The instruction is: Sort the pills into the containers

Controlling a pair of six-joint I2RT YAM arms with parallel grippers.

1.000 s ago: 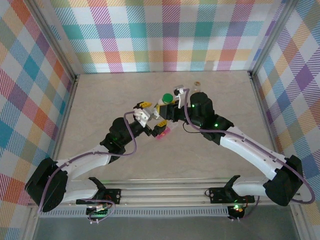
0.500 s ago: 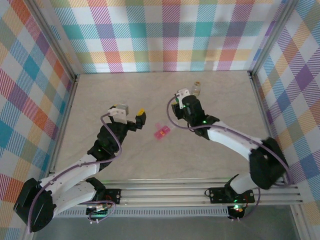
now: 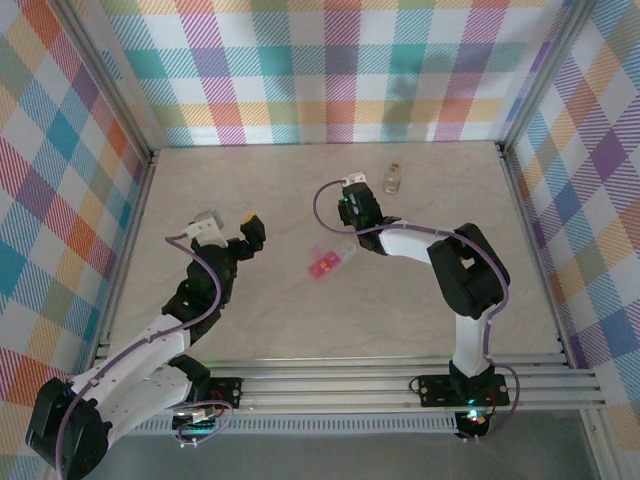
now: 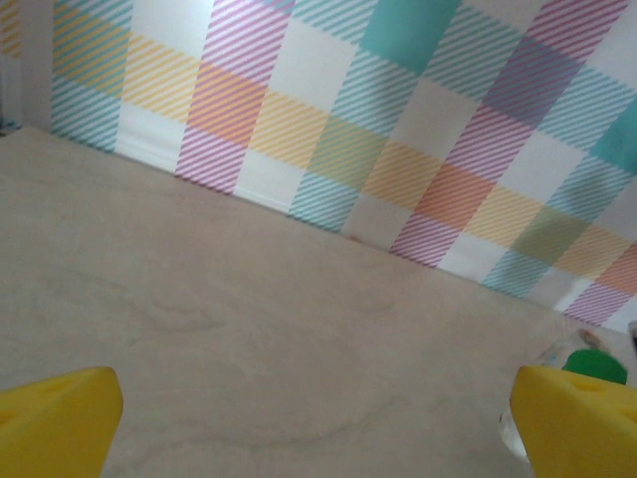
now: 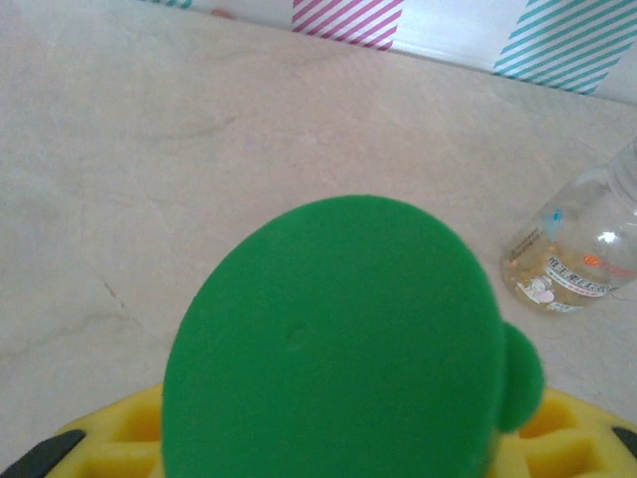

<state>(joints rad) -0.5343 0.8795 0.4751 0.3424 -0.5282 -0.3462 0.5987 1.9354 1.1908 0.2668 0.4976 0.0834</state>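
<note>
My right gripper [image 3: 352, 209] is clamped on the green-capped bottle [image 5: 338, 339], just far of the table's centre. My left gripper [image 3: 252, 226] hangs released, jaws wide, left of the pink pill box [image 3: 325, 264]. The small amber bottle [image 5: 572, 254] lies far right.

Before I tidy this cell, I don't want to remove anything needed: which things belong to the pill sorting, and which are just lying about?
Part of the job:
- green-capped bottle, gripped by the right end effector
- small amber bottle
- pink pill box

Not part of it (fixtures of the cell):
- plaid walls
- metal rail
</note>
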